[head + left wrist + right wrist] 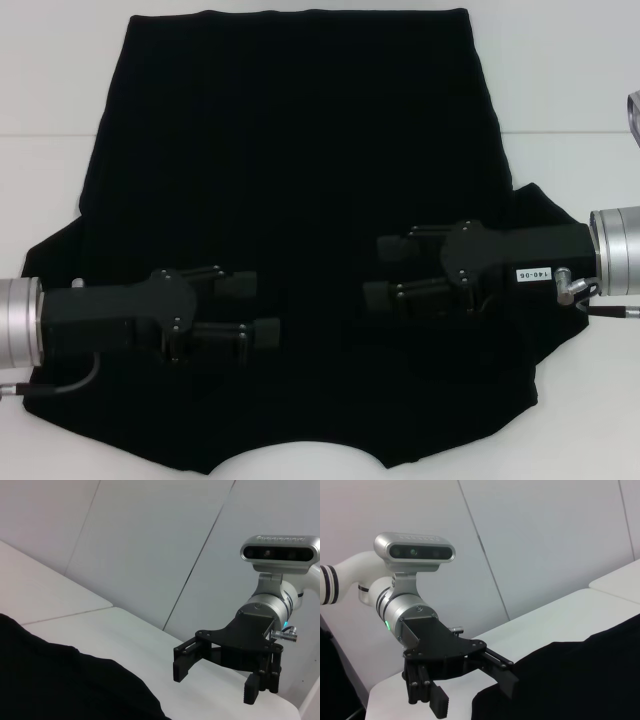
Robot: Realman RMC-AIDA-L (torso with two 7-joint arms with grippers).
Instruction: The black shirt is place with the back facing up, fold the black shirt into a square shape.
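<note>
The black shirt point(300, 180) lies spread flat on the white table point(50, 80), filling most of the middle, hem at the far side, curved neckline at the near edge, short sleeves out to the left and right. Fabric mostly smooth, slight rumpling near the right sleeve.

Left gripper point(262, 310) over the near-left part of the shirt, arm coming in from the left edge, fingers pointing right. Jaws spread wide, nothing held. It hovers above the cloth, not touching it.

Right gripper point(384, 270) over the near-right part of the shirt, arm coming in from the right edge, fingers pointing left toward the other one. Also spread wide, holding nothing; the left wrist view shows it clear point(212, 677) with a plain gap between the fingers.

The two grippers face each other across the shirt's middle, near but apart.
</note>
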